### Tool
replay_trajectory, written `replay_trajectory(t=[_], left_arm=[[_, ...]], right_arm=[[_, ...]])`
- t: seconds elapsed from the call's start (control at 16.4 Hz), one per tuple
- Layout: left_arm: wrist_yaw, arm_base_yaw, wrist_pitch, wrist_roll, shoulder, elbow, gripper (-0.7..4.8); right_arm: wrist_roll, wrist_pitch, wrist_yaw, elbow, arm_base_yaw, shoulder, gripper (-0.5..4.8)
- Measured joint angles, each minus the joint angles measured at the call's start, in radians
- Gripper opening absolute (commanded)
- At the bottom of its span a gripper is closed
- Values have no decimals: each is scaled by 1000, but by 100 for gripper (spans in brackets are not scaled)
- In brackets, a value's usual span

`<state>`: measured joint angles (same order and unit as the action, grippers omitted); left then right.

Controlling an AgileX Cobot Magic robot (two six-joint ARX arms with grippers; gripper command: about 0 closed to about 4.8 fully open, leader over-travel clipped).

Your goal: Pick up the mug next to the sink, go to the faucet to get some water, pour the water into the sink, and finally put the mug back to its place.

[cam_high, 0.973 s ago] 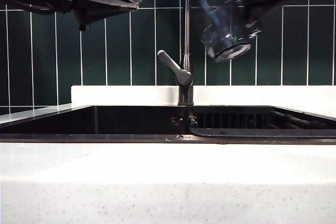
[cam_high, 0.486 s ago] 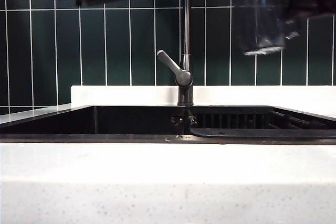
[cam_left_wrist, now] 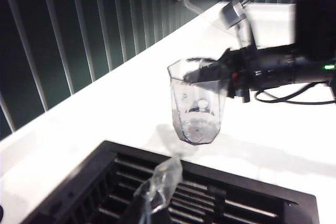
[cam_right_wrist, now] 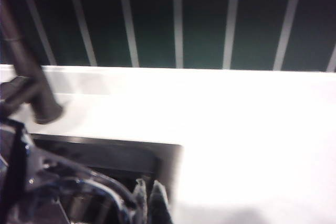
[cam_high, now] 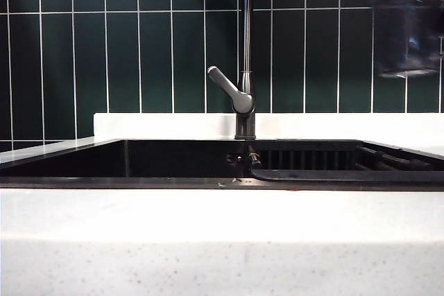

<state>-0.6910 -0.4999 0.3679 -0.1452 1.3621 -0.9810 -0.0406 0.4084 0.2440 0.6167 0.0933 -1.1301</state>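
A pale speckled tabletop fills the foreground of the exterior view. Behind it lies the wide, shallow black sink, with a ribbed black section on its right side. At the sink's back edge stands the faucet, a thin upright metal pipe on a dark base, its grey lever angled up to the left. A white ledge and dark green wall tiles close the scene.

The clear, faceted mug is in the air, upright, at the far right of the exterior view, above the tabletop just beyond the sink's ribbed end. The right hand grips its rim, fingers pinched nearly together on the glass wall. No water can be made out in it.

The left hand is closed with nothing in it, high above the sink, well away from the mug.
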Motion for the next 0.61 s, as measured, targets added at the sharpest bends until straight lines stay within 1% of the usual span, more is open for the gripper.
replay_trajectory(t=[0.06, 0.12, 0.24, 0.43, 0.61], left_arm=[[7, -5, 4, 2, 0, 0, -6], [12, -3, 2, 4, 0, 0, -6], [18, 0, 2, 5, 0, 2, -6], [-9, -1, 0, 5, 1, 8, -6], [-39, -1, 5, 6, -1, 27, -6]], right_arm=[[0, 5, 39, 0, 55, -18, -5], [-5, 13, 57, 0, 90, -33, -5], [-23, 85, 102, 0, 162, -71, -5], [-19, 164, 140, 2, 183, -130, -5], [-6, 157, 155, 1, 184, -209, -5]])
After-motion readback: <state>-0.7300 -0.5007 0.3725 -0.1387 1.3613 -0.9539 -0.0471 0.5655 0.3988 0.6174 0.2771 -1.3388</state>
